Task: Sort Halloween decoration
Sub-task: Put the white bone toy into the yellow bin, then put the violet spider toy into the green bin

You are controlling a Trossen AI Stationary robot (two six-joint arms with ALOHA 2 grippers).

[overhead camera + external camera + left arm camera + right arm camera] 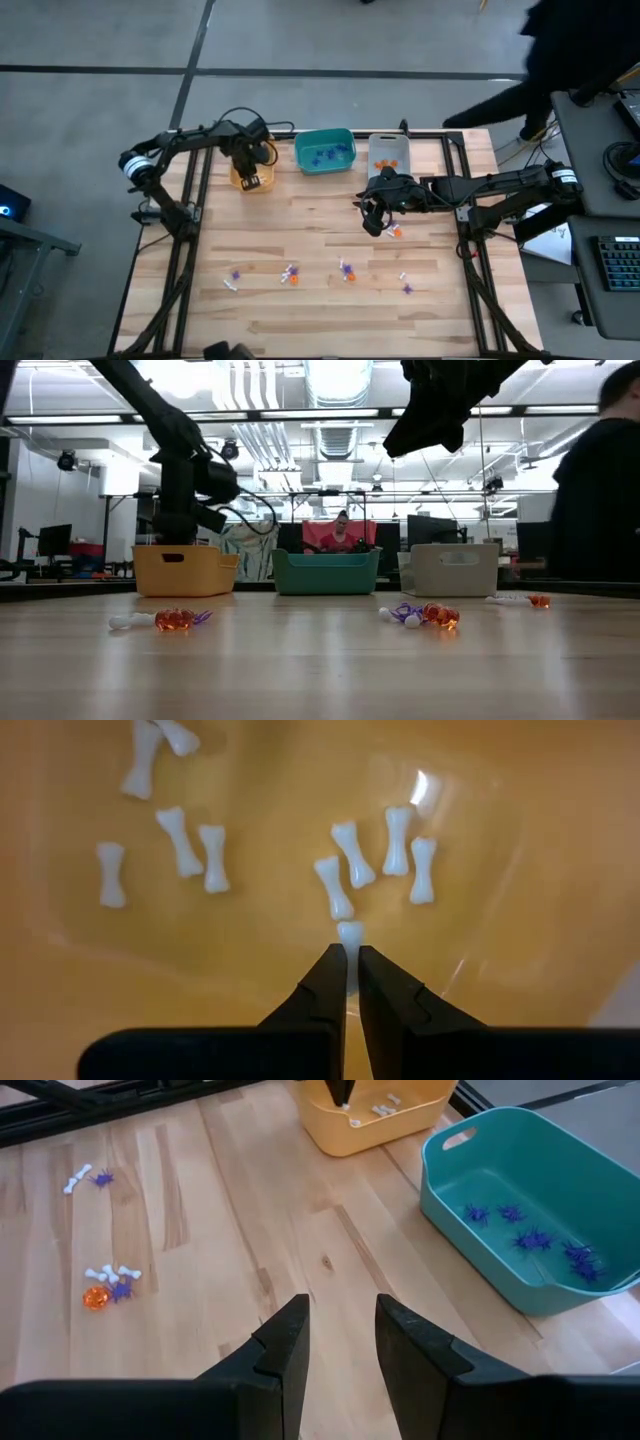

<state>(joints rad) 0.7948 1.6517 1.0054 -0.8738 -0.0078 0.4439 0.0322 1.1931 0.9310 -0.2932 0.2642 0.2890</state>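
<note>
My left pincer (350,960) hangs inside the yellow bin (250,178), clenched on a white bone (350,933) above the bones already lying there. My right pincer (340,1330) hovers released over the bare counter (320,210) near the grey bin (390,152). Orange, purple and white trinkets (290,274) lie scattered across the counter's near half; purple ones sit in the teal bin (530,1200).

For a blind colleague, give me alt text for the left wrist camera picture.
The left gripper hangs shut over the yellow bin, pinching a small white bone trinket at its tips. About ten more white bones lie scattered on the bin's floor.
</note>
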